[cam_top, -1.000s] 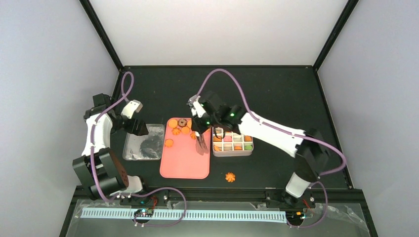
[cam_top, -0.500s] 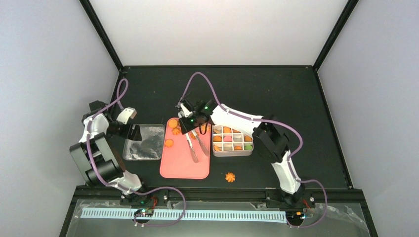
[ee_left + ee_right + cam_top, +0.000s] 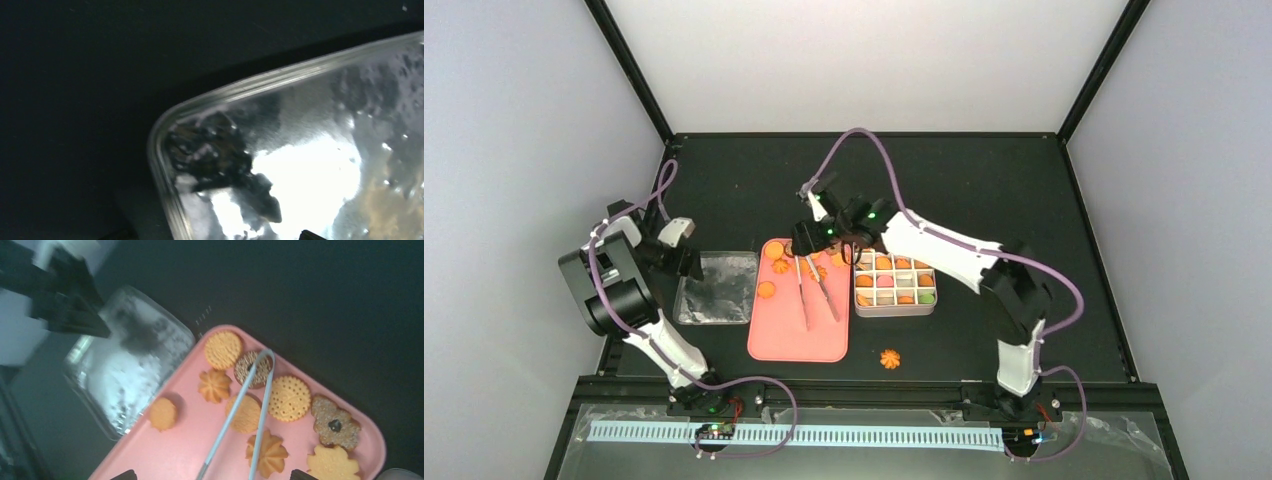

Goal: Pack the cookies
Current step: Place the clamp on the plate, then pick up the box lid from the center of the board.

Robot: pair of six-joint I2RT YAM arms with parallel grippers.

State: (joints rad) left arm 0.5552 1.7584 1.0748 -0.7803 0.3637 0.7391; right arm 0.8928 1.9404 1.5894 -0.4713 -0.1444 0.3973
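The pink tray [image 3: 794,340] has a shiny lid [image 3: 716,290] just left of it and a white tin [image 3: 894,312] just right. The right gripper [image 3: 805,246] hangs over the tray's far end, fingers apart. The left gripper [image 3: 689,265], fingers apart too, is farther left. Tongs [image 3: 230,414] lie on the tray across cookies [image 3: 289,398]; more sit in the tin.

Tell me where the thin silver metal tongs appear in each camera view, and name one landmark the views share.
Top external: the thin silver metal tongs lie on the pink rectangular tray, hinge end among the cookies.
Left wrist: not in it.
Right wrist: they run from the centre to the bottom edge, over the tray.
Shared landmark: the shiny silver square lid, seen in all three views.
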